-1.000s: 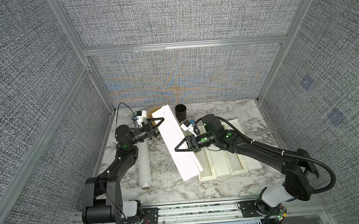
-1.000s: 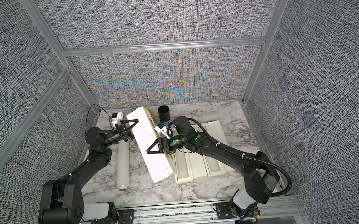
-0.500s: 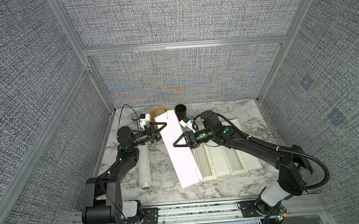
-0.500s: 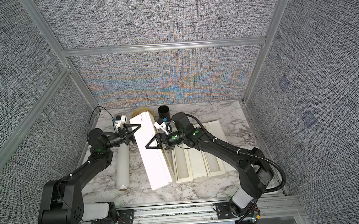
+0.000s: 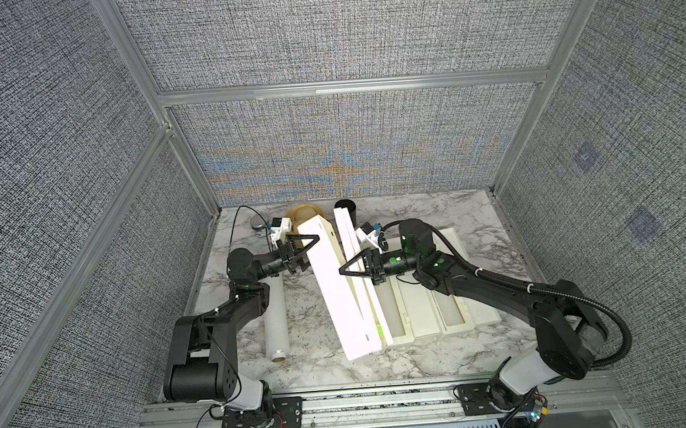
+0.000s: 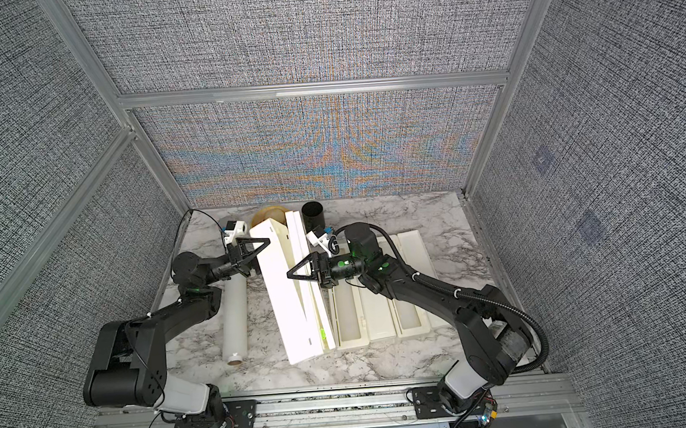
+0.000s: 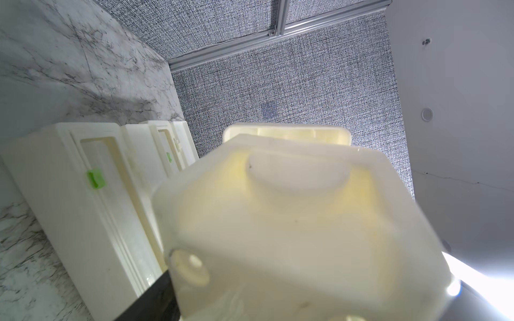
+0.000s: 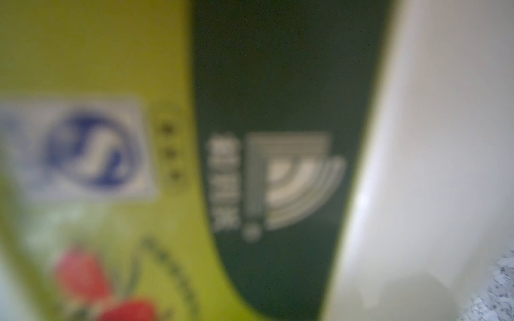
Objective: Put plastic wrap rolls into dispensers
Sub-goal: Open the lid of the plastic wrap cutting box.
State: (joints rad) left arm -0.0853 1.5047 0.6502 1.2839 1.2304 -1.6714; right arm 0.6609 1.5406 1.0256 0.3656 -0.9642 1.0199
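In both top views a long cream-white dispenser (image 5: 334,290) (image 6: 287,297) is held aslant above the marble, its lid (image 5: 374,303) standing apart from the body. My left gripper (image 5: 304,250) is shut on its far end. In the left wrist view that end (image 7: 292,222) fills the frame, with one black finger (image 7: 150,303) against its side. My right gripper (image 5: 343,270) is up against the lid. The right wrist view shows the blurred yellow-green label (image 8: 111,69), no fingers. One plastic wrap roll (image 5: 276,319) lies on the table beside the left arm.
Two more dispensers (image 5: 417,300) (image 5: 454,298) lie open side by side under the right arm. At the back stand a black cup (image 5: 346,208), a yellow basket (image 5: 306,213) and a small round tin (image 5: 258,223). Grey walls close in three sides.
The held dispenser has swung a little toward the front with both grippers on it. A wedge-shaped gap now shows between its body and lid.
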